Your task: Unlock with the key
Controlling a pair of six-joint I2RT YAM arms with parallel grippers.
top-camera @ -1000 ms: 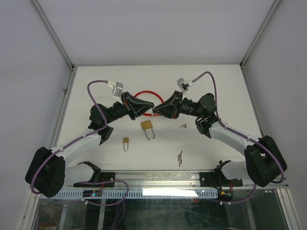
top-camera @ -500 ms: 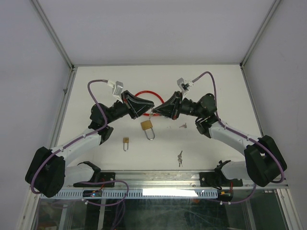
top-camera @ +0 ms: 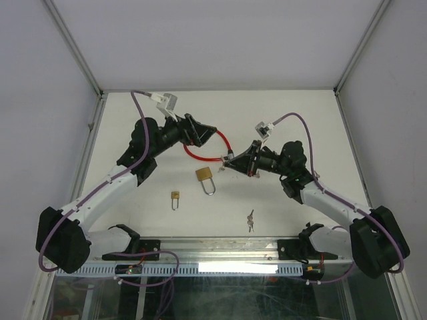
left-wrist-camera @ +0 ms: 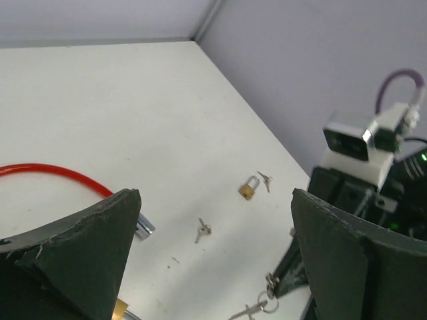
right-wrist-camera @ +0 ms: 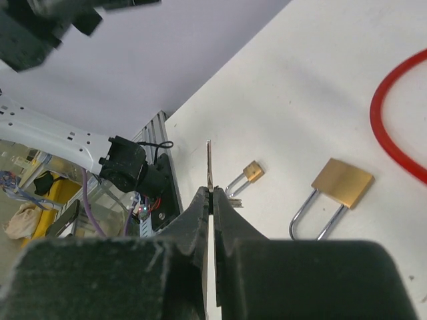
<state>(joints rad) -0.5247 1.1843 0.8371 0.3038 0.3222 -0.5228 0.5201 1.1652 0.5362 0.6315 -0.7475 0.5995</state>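
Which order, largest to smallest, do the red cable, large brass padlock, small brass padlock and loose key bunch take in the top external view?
1. red cable
2. large brass padlock
3. small brass padlock and loose key bunch: these two look much alike in size, so they are not ranked against each other.

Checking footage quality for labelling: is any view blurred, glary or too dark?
Top external: even light, soft shadows, no glare on the table. Left wrist: background sharp, open left pincer dark. Right wrist: large padlock crisp, right pincer slightly soft, key edge-on.
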